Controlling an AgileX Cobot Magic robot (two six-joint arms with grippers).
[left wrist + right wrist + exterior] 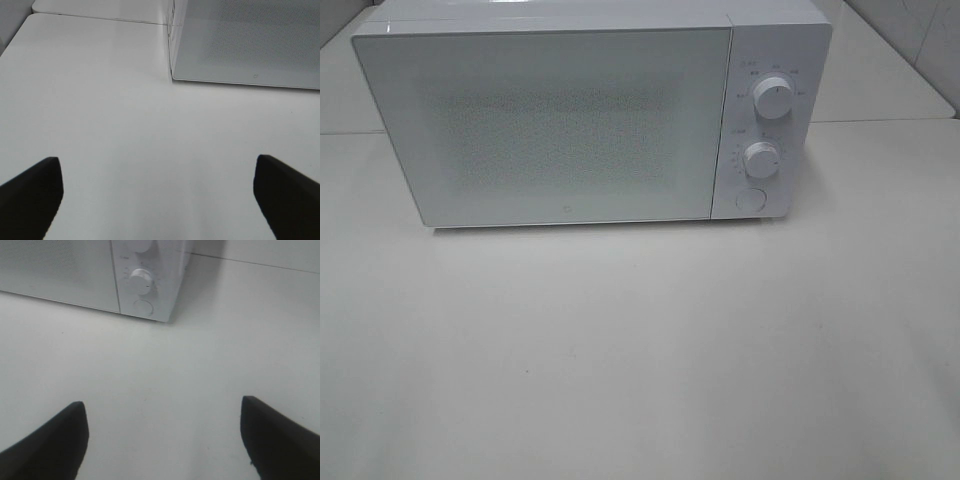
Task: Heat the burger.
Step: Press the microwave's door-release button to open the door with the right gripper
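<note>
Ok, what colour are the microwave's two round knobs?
White round knobs, clearest in the exterior high view.

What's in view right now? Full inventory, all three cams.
microwave: 1, white, back of the table, door shut
knobs: 2, white, on the microwave's right panel, upper knob above lower knob
button: 1, white, round, below the lower knob
table: 1, white, under the microwave
burger: 0 visible; cannot see through the door
left hand: 1, black fingers, open, over the table near the microwave's door corner
right hand: 1, black fingers, open, over the table in front of the control panel
</note>
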